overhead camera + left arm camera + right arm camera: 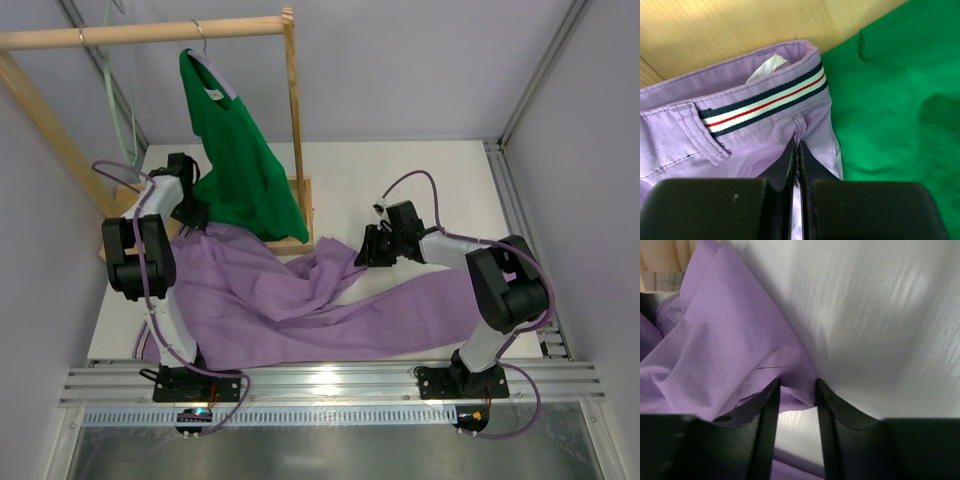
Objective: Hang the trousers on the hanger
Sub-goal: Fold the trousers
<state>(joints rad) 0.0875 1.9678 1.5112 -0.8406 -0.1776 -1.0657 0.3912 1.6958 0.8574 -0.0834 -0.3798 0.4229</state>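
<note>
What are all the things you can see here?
trousers: one, lilac, spread over the table
hanger: one, pale mint, hanging at the rack's left end
top: one, green, hanging from the rack
rack: one, wooden, back left of the table
table: one, white, under everything
left arm: one, black and white, base at the near edge
right arm: one, black and white, base at the near edge
left gripper: one, black, shut on the trousers below the striped waistband
right gripper: one, black, open around a fold of the trousers

White tabletop (430, 180), pale grey walls (400, 70), wooden garment rack (140, 33), aluminium rails (330, 385) in front.
</note>
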